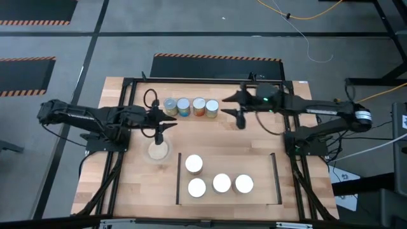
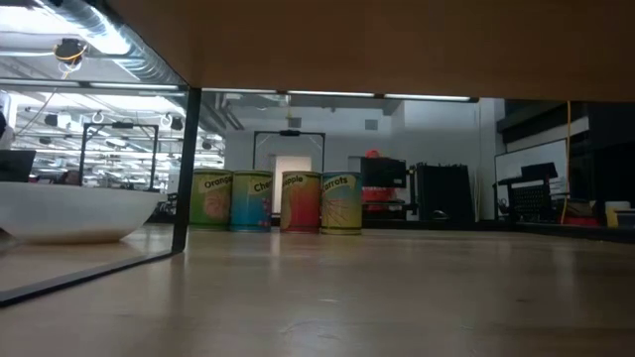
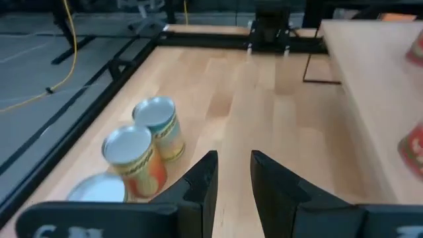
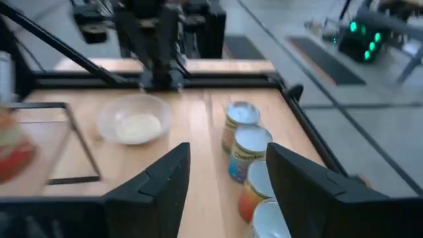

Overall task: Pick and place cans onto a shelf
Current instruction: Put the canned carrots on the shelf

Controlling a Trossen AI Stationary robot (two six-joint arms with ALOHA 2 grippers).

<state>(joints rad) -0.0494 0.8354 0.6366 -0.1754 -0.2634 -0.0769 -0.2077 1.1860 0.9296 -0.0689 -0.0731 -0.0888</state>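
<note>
Four cans (image 1: pixel 191 107) stand in a row near the table's far edge; the low view shows their labels (image 2: pixel 276 201). Several more cans (image 1: pixel 220 183) stand on the shelf (image 1: pixel 261 159), a light-wood panel between two black bars. My left gripper (image 1: pixel 166 122) hovers left of the row, over the table near the dish. Its fingers (image 3: pixel 201 182) stand a little apart with nothing between them, and the cans (image 3: pixel 135 162) lie to one side. My right gripper (image 1: pixel 232 109) hovers just right of the row, half open (image 4: pixel 228 158) and empty, the cans (image 4: pixel 248 152) ahead of it.
A clear round dish (image 1: pixel 158 150) with beige contents sits on the table left of the shelf, below my left gripper. A black metal frame (image 1: pixel 127 89) runs round the table. Bare wood lies between the can row and the shelf.
</note>
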